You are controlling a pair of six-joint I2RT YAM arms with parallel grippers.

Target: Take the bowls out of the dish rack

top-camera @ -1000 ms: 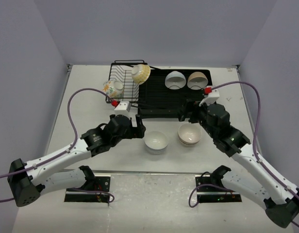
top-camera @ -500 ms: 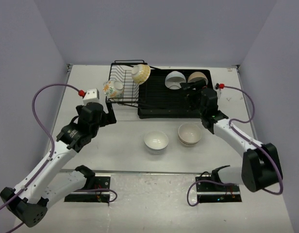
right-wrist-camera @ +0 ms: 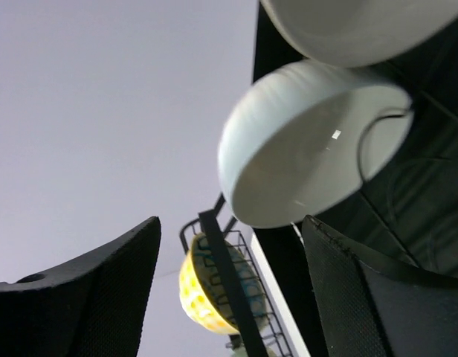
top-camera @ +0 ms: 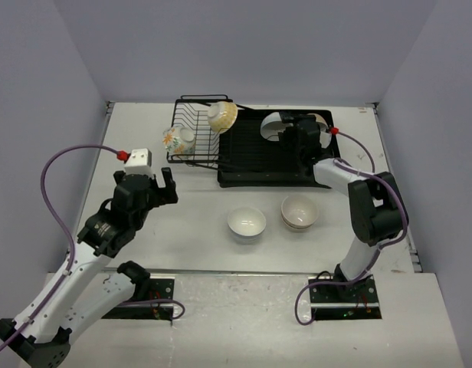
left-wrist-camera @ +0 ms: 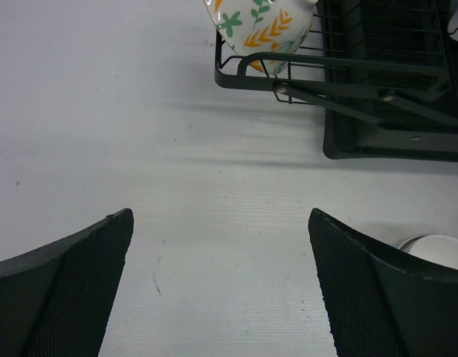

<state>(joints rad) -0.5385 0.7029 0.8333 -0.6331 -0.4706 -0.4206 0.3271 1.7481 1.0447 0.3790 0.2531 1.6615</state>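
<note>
I judge the job about half done. A white pair (top-camera: 246, 223) and a cream pair (top-camera: 299, 211) sit on the worktop (top-camera: 198, 230). The dish rack (top-camera: 255, 165) still holds the flowered bowl (left-wrist-camera: 262, 22), the yellow bowl (right-wrist-camera: 207, 297), the tray's white bowl (right-wrist-camera: 303, 156) and a beige bowl (top-camera: 319, 121).

Since a second ago, the right tool (top-camera: 290, 134) has swung from the worktop bowls to the white bowl, jaws apart and empty. The left tool (top-camera: 165, 186), wide and empty, has pulled left toward the flowered bowl.
</note>
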